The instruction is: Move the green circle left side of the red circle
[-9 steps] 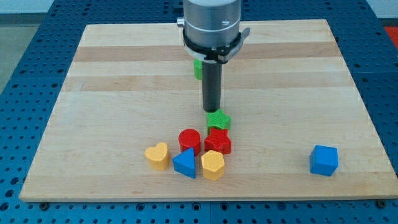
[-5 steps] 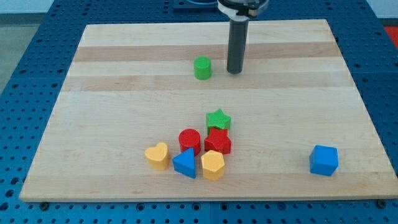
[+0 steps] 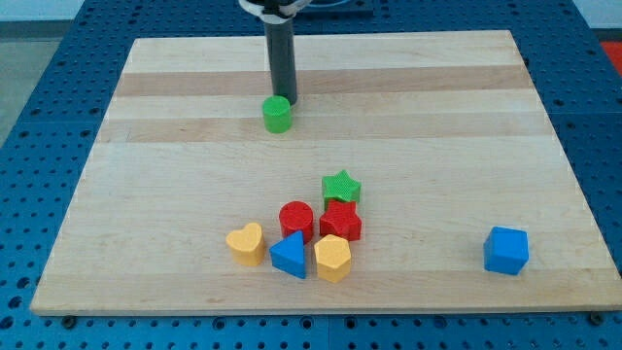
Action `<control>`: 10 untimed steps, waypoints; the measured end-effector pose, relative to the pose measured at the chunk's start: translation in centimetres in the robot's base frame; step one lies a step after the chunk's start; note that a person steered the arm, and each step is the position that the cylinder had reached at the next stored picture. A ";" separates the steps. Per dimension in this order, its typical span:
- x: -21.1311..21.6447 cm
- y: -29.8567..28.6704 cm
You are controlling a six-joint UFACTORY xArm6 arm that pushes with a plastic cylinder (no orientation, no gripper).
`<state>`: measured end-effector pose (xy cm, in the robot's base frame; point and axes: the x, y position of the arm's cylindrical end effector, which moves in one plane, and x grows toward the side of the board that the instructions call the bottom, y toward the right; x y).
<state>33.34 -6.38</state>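
Note:
The green circle (image 3: pixel 277 114) stands on the wooden board (image 3: pixel 437 126) in its upper middle. My tip (image 3: pixel 284 100) is right behind it, at its upper right edge, touching or nearly touching. The red circle (image 3: pixel 295 220) sits well below, in a cluster near the view's bottom, with the green star (image 3: pixel 341 186) and a red star-like block (image 3: pixel 341 222) to its right.
A yellow heart (image 3: pixel 246 243), a blue triangle (image 3: pixel 289 256) and a yellow hexagon-like block (image 3: pixel 332 258) sit just below the red circle. A blue block (image 3: pixel 506 250) lies alone at the lower right.
My tip went from near the green star up to the right of the green circle, then round behind it. The green circle has slid left and slightly down.

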 end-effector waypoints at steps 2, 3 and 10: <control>0.6 -2.9; 1.2 -2.6; 8.7 0.4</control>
<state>42.01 -6.00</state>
